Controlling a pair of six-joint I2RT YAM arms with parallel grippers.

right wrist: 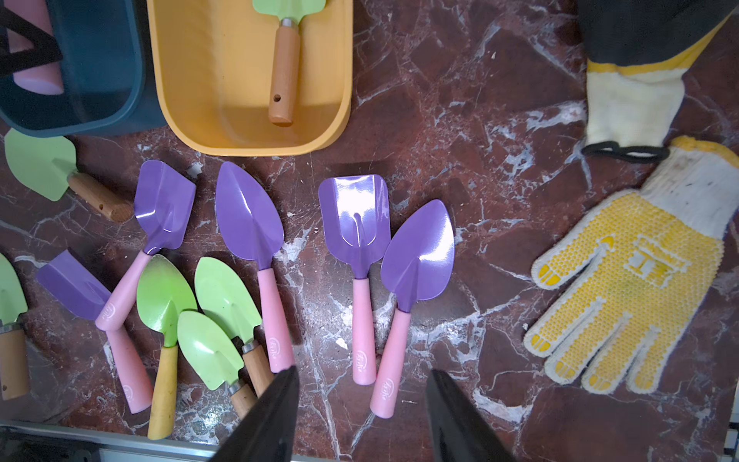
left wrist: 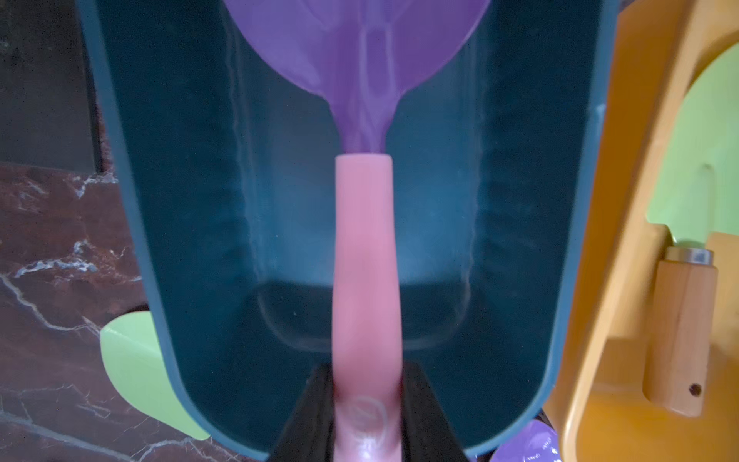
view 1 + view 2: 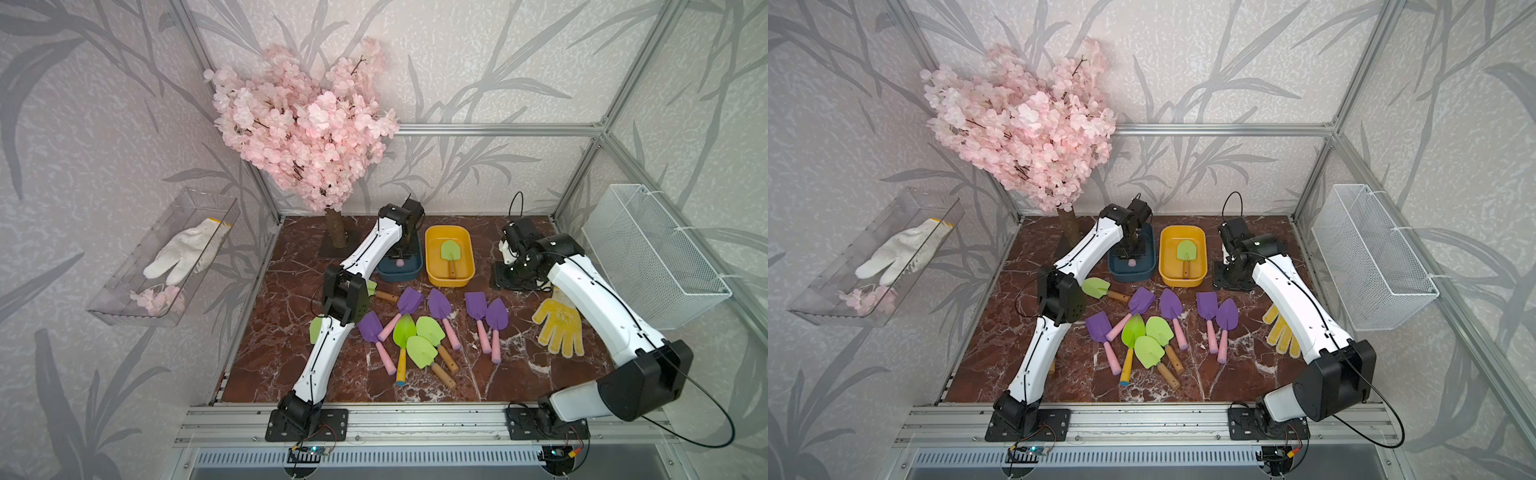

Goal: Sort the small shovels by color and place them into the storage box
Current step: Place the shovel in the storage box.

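- Left fingers (image 2: 310,416): clamped on the butt end of the pink handle of a purple shovel (image 2: 366,260).
- Hanging over the inside of the blue box (image 2: 192,180), blade pointing straight away from the fingers toward the far end, long axis in line with the box's long side (touching the floor or not: cannot tell).
- Judged step: letting go, to lay it flat inside; no turning called for, only a release.
- Right fingers (image 1: 276,412): parted, gripping nothing, hovering above the counter (image 1: 500,120).
- Just ahead of them, a pair of purple shovels (image 1: 362,228) side by side, handles toward the fingers, blades toward the boxes (plainly nearer this arm than the left one).
- In the yellow box (image 3: 430,266), right beside the blue: one green shovel (image 3: 449,250), handle toward the front edge.
- Loose on the counter: five purple in all and about five green, three of the green overlapping in a heap (image 3: 419,340).
- Off to the right side, a yellow glove (image 1: 624,288), best left alone.
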